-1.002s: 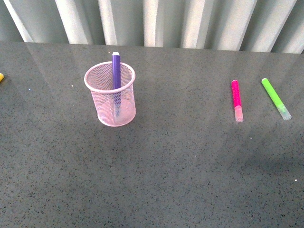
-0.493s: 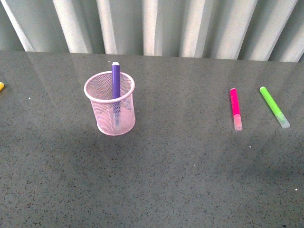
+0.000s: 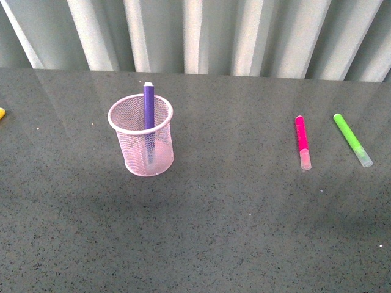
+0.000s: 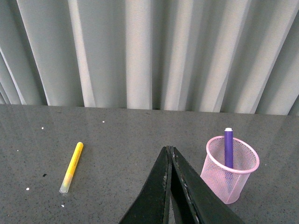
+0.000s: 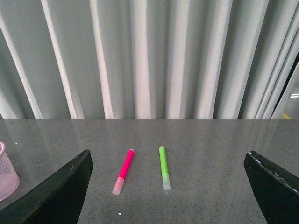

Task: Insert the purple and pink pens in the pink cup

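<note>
Grey table (image 3: 214, 213) carries a green marker (image 3: 352, 140) near the pink pen (image 3: 303, 142).

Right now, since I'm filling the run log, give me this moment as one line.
purple pen: standing in pink cup | pink pen: lying on table | left tool: shut, empty | right tool: open, empty

Front view overlooks the grey speckled desk (image 3: 214, 232). Wrist views sit low behind their fingers (image 4: 159, 196); all share the pink wire-mesh cup (image 3: 131, 149).
</note>
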